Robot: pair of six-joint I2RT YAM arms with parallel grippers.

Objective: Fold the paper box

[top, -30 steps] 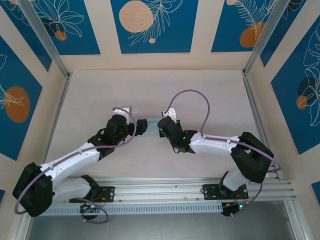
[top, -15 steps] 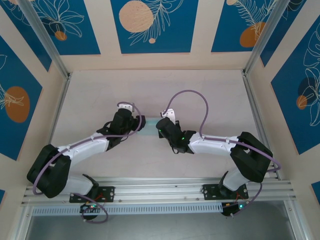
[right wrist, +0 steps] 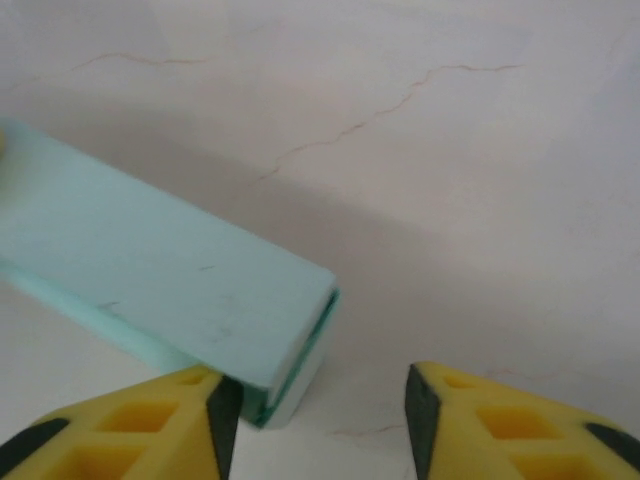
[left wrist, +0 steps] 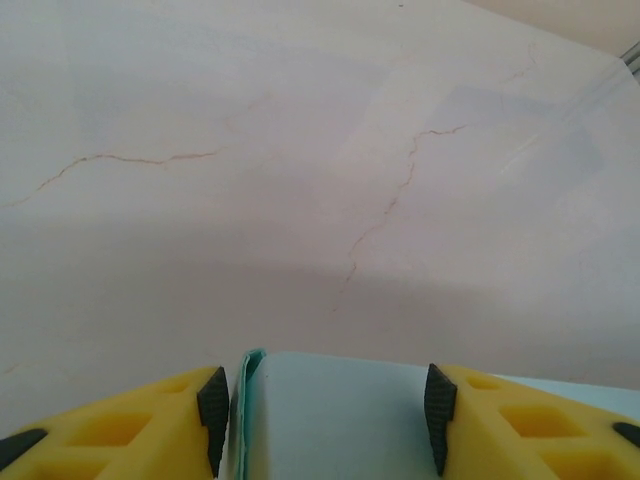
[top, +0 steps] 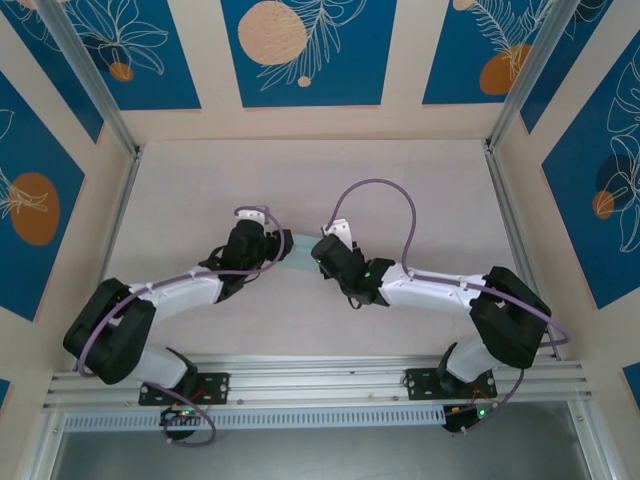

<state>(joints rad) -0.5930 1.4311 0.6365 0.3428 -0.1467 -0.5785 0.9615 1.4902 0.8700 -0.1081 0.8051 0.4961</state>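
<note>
The paper box (top: pixel 296 251) is a small pale light-blue closed box held above the table between my two grippers. My left gripper (top: pixel 277 245) comes at it from the left. In the left wrist view the paper box (left wrist: pixel 335 420) fills the whole gap of the left gripper (left wrist: pixel 325 412), from one black pad (left wrist: pixel 213 415) to the other, so the gripper is shut on it. In the right wrist view the paper box (right wrist: pixel 150 265) lies slanted, with its tucked end against the left finger (right wrist: pixel 222 410). My right gripper (right wrist: pixel 315 410) stands open there, its gap mostly bare table.
The pale table (top: pixel 300 180) carries thin crack lines. A purple cable loop (top: pixel 380 185) arches over the right arm. Metal frame posts (top: pixel 110 230) run along both sides and an aluminium rail (top: pixel 320 375) runs along the near edge.
The left arm has swung its elbow in to the right and its gripper has moved up and right along the box. The right gripper has barely moved.
</note>
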